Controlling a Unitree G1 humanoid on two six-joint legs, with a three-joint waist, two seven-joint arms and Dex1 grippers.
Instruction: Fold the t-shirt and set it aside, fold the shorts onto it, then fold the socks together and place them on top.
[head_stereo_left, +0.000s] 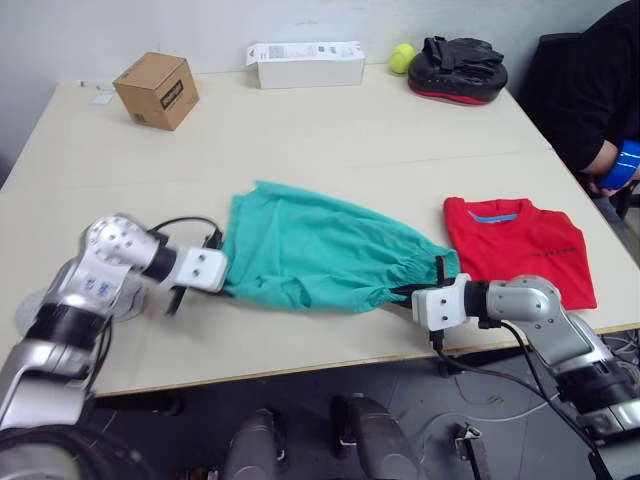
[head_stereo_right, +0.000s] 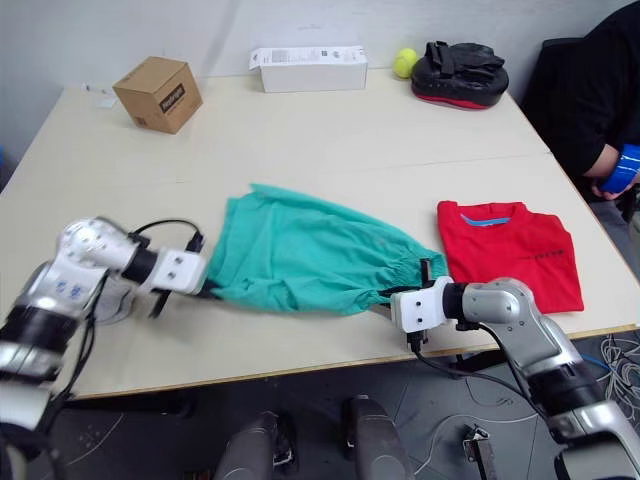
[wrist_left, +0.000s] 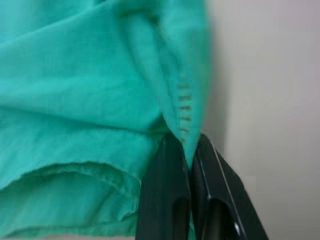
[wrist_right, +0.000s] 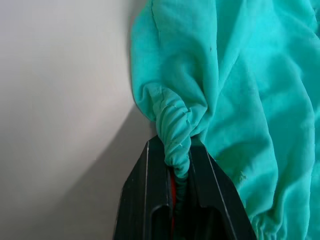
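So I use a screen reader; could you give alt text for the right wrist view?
The right gripper has its two black fingers shut on the bunched, gathered edge of the teal shorts, with pale table beside the cloth.

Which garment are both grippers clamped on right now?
The teal shorts: left gripper and right gripper pinch its opposite ends. The red t-shirt lies folded, untouched.

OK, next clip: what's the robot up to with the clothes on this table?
The robot has the teal shorts pinched at both ends: the left end effector is shut on a hem corner and the right end effector is shut on the gathered waistband. The shorts are stretched between them near the front of the table. The red t-shirt already lies folded to the robot's right, beside the shorts. A person's arm shows at the table's right edge.
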